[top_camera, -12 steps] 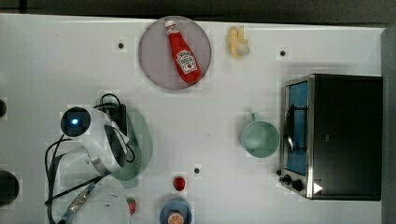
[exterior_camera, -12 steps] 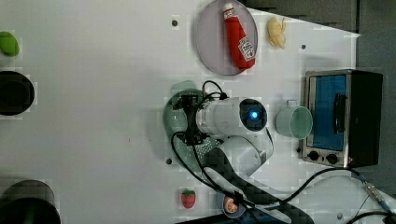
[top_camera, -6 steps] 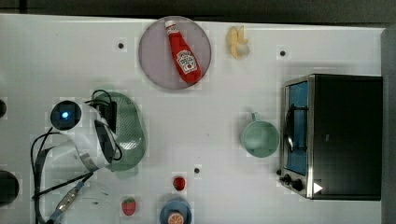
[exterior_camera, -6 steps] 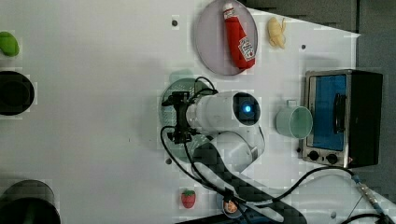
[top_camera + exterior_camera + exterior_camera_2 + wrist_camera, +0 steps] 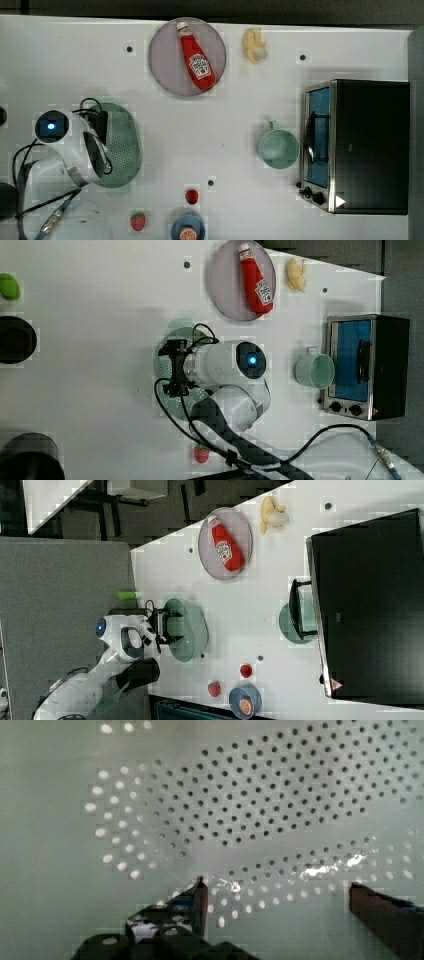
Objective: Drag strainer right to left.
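The strainer (image 5: pixel 124 146), a pale mint-green perforated bowl, sits near the top view's left edge of the white table (image 5: pixel 210 125). My gripper (image 5: pixel 100 126) reaches down into it from the arm that covers its left part in the top view. In the wrist view the strainer's holed inner wall (image 5: pixel 260 805) lies close in front of my gripper (image 5: pixel 276 887), whose two dark fingers stand wide apart with nothing between them. In the left view the gripper (image 5: pixel 175 367) sits over the strainer (image 5: pixel 176 336). The right view has the gripper (image 5: pixel 162 625) at the strainer's (image 5: pixel 194 630) edge nearest the arm.
A grey-lilac plate (image 5: pixel 165 75) carries a red ketchup bottle (image 5: pixel 196 57). A banana (image 5: pixel 254 45) lies beside it. A green mug (image 5: pixel 278 148) stands by the toaster oven (image 5: pixel 357 145). Two strawberries (image 5: pixel 191 196) and a blue bowl (image 5: pixel 187 230) sit near the front edge.
The arm and the strainer have slid together toward the top view's left. The fingers have stayed wide apart.
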Motion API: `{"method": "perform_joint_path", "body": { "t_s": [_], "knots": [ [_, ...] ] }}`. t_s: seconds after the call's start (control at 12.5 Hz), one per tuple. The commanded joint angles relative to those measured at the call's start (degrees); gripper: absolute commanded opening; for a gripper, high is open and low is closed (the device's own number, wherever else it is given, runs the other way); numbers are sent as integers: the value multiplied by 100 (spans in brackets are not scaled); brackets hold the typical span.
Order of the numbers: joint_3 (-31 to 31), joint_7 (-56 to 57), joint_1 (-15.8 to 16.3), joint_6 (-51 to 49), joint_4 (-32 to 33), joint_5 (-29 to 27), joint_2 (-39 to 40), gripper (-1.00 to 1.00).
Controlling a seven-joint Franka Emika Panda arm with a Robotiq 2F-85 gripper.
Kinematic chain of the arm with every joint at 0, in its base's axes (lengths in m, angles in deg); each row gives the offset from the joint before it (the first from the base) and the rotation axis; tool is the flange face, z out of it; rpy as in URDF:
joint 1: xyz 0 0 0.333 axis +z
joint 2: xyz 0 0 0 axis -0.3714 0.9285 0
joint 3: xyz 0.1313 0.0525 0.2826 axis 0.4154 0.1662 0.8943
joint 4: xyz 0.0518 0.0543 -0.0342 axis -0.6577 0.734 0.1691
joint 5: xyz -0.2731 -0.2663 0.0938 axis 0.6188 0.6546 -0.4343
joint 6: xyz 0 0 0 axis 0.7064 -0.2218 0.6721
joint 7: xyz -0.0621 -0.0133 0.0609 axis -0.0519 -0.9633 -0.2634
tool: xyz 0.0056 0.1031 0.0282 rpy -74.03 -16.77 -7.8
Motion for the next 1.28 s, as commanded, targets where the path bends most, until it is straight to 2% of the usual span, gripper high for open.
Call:
{"method": "perform_joint_path", "body": {
  "t_s": [0.08,0.72,1.04,1.28],
  "knots": [
    [25,-259,212,-4,-262,-40,168,100],
    [4,-689,428,83,-637,-12,329,100],
    [-233,862,423,-677,-509,133,-393,100],
    [-827,2390,410,-1612,-406,148,-1306,100]
  ]
}}
